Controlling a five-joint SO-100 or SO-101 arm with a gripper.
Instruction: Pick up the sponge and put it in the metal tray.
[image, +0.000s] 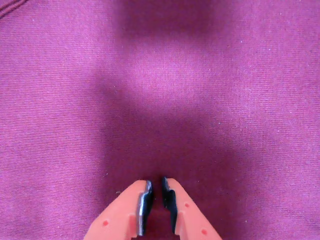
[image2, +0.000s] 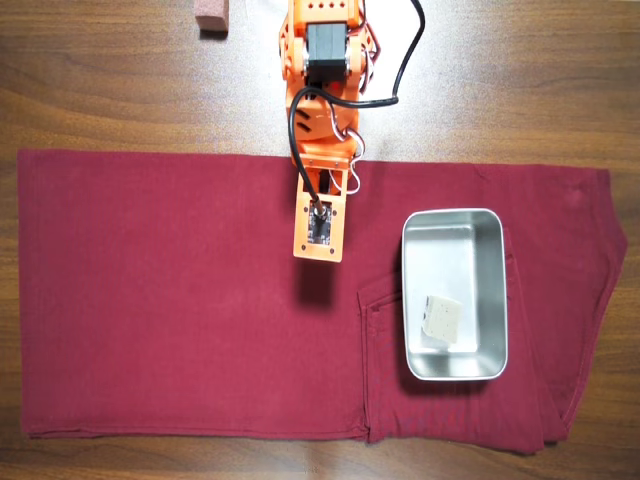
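The sponge (image2: 442, 319), a small beige speckled block, lies inside the metal tray (image2: 454, 223), near its lower end in the overhead view. The tray sits on the right part of a maroon cloth (image2: 150, 300). The orange arm (image2: 320, 130) reaches down from the top edge, its wrist left of the tray and well apart from it. In the wrist view my gripper (image: 155, 184) hangs over bare cloth (image: 60, 100). Its orange jaws with dark pads are closed to a thin slit and hold nothing. Sponge and tray are out of the wrist view.
A pinkish-brown block (image2: 211, 15) sits on the wooden table (image2: 100, 80) at the top edge, left of the arm's base. The cloth covers most of the table, with a folded seam left of the tray.
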